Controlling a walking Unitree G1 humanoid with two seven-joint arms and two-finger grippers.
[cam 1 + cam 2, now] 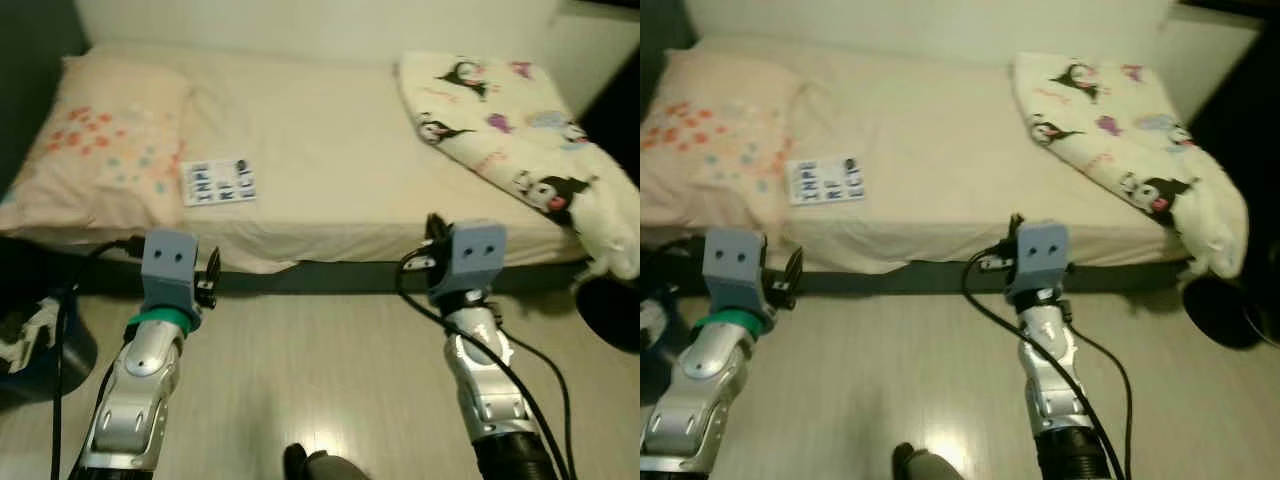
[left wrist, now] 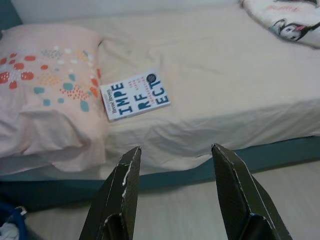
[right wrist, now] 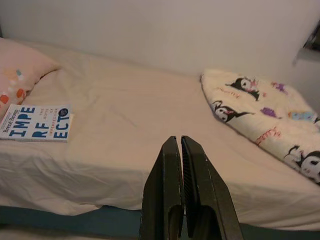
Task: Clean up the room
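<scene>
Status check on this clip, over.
Left gripper open, right gripper shut, both short of the bed. Book flat beside pillow. Nothing between.

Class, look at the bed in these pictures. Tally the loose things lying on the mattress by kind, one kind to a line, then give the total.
Pillow: 1
Book: 1
Folded blanket with cartoon print: 1
Total: 3
</scene>
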